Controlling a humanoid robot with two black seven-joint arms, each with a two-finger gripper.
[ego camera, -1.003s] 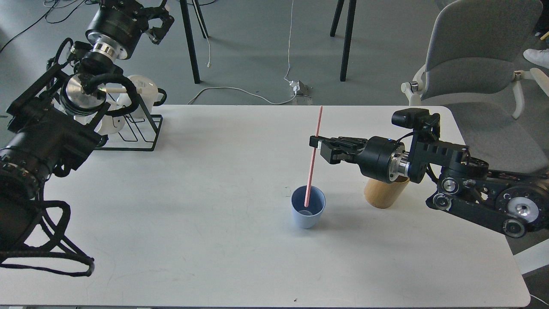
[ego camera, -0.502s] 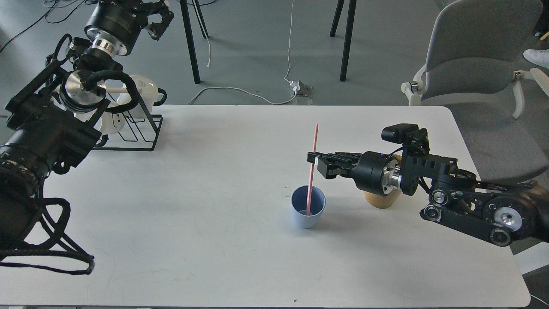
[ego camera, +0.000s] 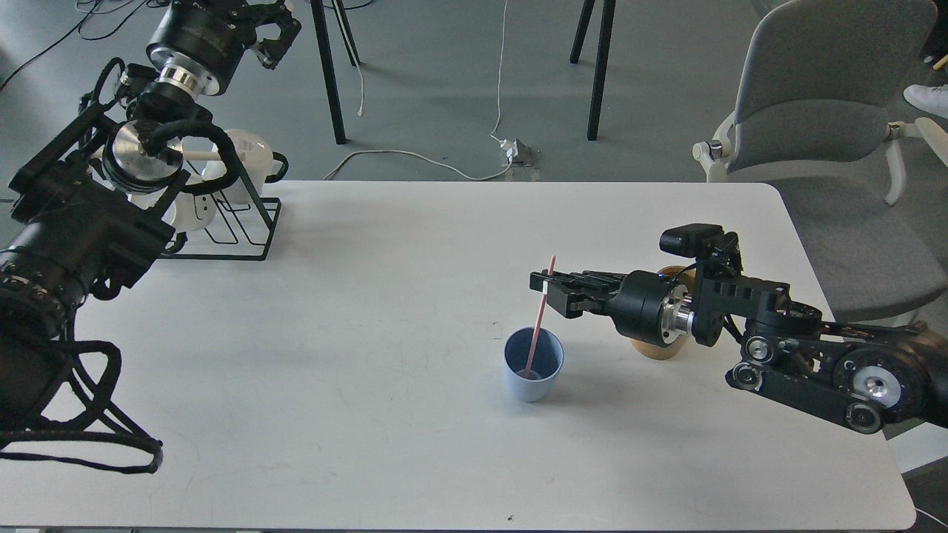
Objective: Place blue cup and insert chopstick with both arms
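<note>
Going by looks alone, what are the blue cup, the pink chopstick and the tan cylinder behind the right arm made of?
Blue cup: probably matte plastic or glazed ceramic; even colour, no shine. Chopstick: likely plastic or painted wood; uniform pink, too thin to tell. Tan cylinder: looks like bamboo or wood; warm tan surface, mostly hidden by the arm.

Right gripper (ego camera: 546,289) fingers partly open at centre; left gripper (ego camera: 270,33) raised far left.

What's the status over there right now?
Right gripper partly open at chopstick, tip inside blue cup. Left gripper raised, away from table. Bamboo cylinder beside cup, not blocking.
</note>
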